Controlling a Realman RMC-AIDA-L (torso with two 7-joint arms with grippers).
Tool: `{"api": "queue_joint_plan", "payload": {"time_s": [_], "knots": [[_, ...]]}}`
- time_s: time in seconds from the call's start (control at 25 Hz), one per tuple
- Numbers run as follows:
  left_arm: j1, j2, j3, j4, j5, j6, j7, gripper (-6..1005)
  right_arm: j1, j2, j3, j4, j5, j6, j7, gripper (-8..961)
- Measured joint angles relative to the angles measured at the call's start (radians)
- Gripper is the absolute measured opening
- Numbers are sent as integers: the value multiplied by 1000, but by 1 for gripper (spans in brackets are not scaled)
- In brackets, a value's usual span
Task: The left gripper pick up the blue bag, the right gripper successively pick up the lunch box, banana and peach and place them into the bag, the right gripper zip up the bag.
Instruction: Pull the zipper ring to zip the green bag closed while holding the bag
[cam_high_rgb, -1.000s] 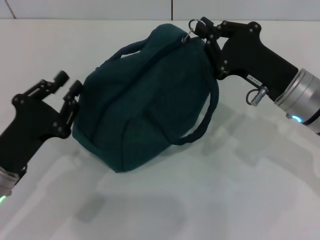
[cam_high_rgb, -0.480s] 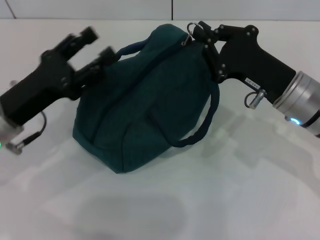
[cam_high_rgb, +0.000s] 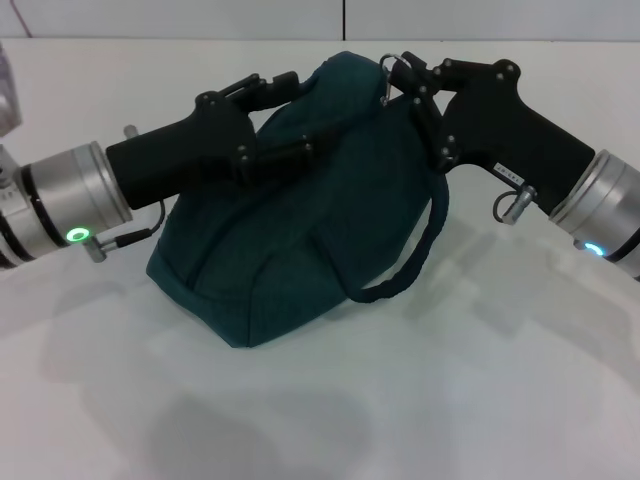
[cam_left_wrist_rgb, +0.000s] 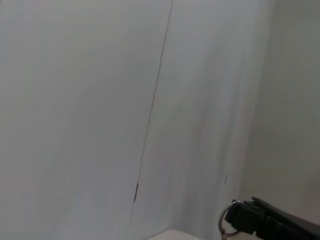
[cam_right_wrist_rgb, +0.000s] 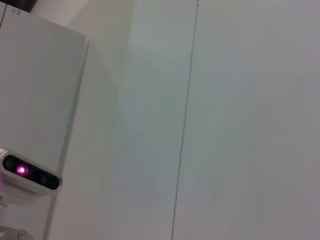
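blue bag (cam_high_rgb: 290, 230): dark teal, plain, no pattern | left gripper (cam_high_rgb: 285, 115): black, silver wrist, green light | right gripper (cam_high_rgb: 410, 75): black, silver wrist, blue light | table (cam_high_rgb: 400, 400): plain white | far wall (cam_left_wrist_rgb: 100, 100): pale grey, thin dark seam

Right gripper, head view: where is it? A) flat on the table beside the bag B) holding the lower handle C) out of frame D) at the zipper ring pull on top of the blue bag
D: the right gripper sits at the metal ring pull on top of the blue bag.
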Motion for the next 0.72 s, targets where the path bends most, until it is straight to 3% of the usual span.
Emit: {"api": "queue_joint_plan", "payload": {"time_s": [0.24,0.4,0.6,0.72], "knots": [[45,-34,0,97,51,-8,30,764,0,0,1,11,10,0,3,18],[55,-37,5,109,78,16,64,730,0,0,0,12,11,-1,3,18],[56,-35,37,121,83,36,85,534,1,0,0,12,11,-1,3,18],[52,-36,40,126,87,26,87,530,3,0,-3,12,11,0,3,17]]}}
